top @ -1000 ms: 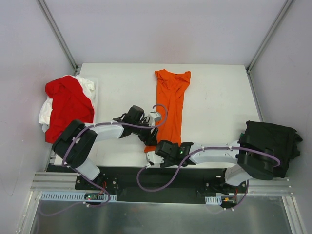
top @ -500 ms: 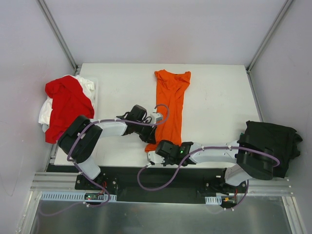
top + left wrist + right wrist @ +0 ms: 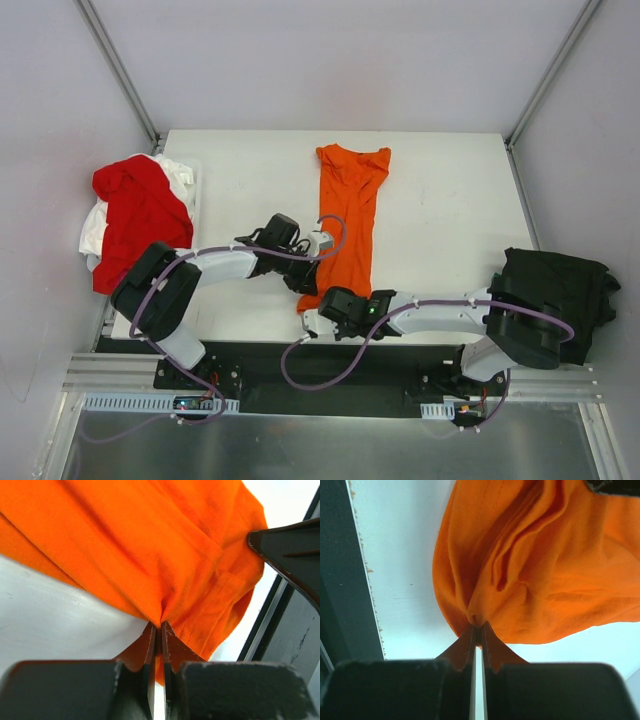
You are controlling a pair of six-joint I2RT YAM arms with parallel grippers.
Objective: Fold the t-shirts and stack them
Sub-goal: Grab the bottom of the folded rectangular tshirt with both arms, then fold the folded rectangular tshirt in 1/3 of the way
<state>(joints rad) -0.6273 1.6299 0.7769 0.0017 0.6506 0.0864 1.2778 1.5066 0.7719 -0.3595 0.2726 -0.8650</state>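
L gripper (image 3: 160, 625) is clenched, jaws pinched tight on a fold of the orange t-shirt (image 3: 150, 545). The cloth puckers into the tips at the shirt's near end, left-edge side. R gripper (image 3: 479, 626) is clamped too, tips together on a pleat of the same shirt, at its nearest corner by the front edge of the table (image 3: 405, 580). The 2 grips sit near each other, L a bit farther up the shirt, R closest to the bases.

L arm (image 3: 215, 266): elbow out left of the shirt, forearm low over the table, wrist at the shirt's left edge. R arm (image 3: 440, 310): elbow well right of the shirt, forearm long and low along the table front, pointing left to the shirt's near end.

The orange shirt lies as a narrow lengthwise strip mid-table, collar end far. Red t-shirt (image 3: 140, 210) is heaped well left of it, on top of a white t-shirt (image 3: 92, 235). Black t-shirt (image 3: 560, 285) is bunched well right of it, beside the R arm's elbow.
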